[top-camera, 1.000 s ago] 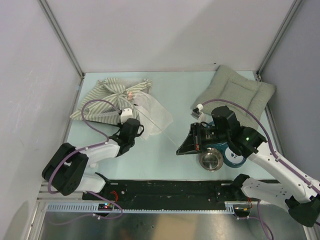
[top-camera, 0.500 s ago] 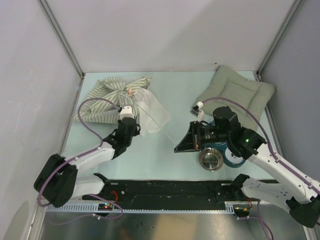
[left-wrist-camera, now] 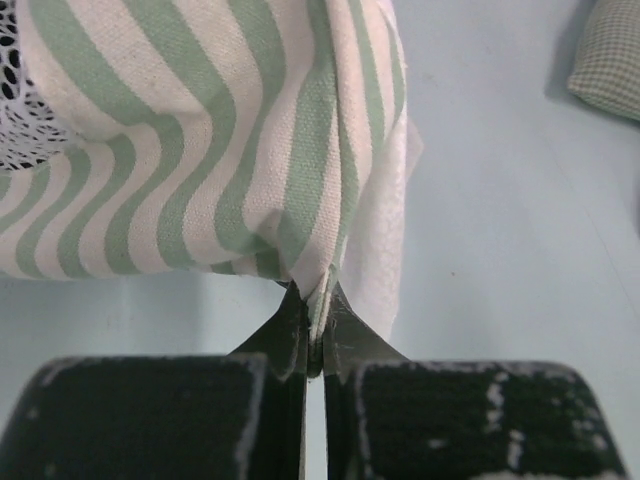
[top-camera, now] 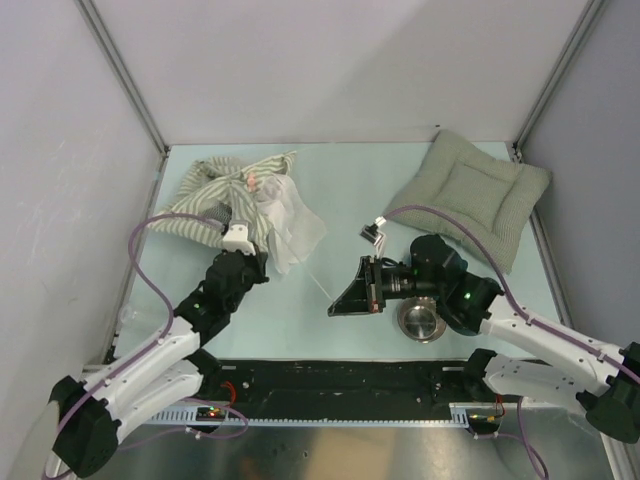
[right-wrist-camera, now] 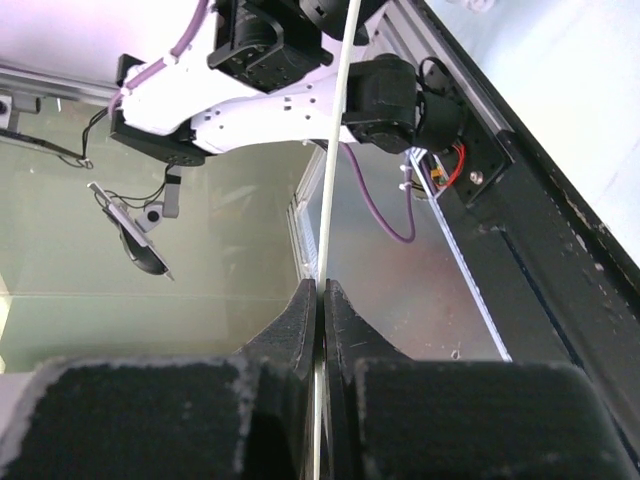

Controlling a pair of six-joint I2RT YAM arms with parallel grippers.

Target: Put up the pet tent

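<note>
The pet tent (top-camera: 215, 200), olive-and-white striped with a sheer white flap (top-camera: 292, 222) and a small pink mark (top-camera: 252, 181), lies crumpled at the far left. My left gripper (top-camera: 256, 262) is shut on a striped fabric edge at its near side. In the left wrist view the fabric (left-wrist-camera: 200, 150) runs into the closed left gripper (left-wrist-camera: 315, 305), with mesh (left-wrist-camera: 20, 120) at the left. My right gripper (top-camera: 336, 303) is shut on a thin white rod (top-camera: 315, 280) that leads toward the tent. The rod (right-wrist-camera: 335, 150) passes between the closed fingers of the right gripper (right-wrist-camera: 321, 295).
A grey-green quilted cushion (top-camera: 470, 192) lies at the far right and also shows in the left wrist view (left-wrist-camera: 610, 60). A metal bowl (top-camera: 421, 320) stands under the right arm. The black base rail (top-camera: 340, 380) runs along the near edge.
My left gripper has risen with the fabric, and the tent has bunched up there. My right gripper has moved left with the rod.
</note>
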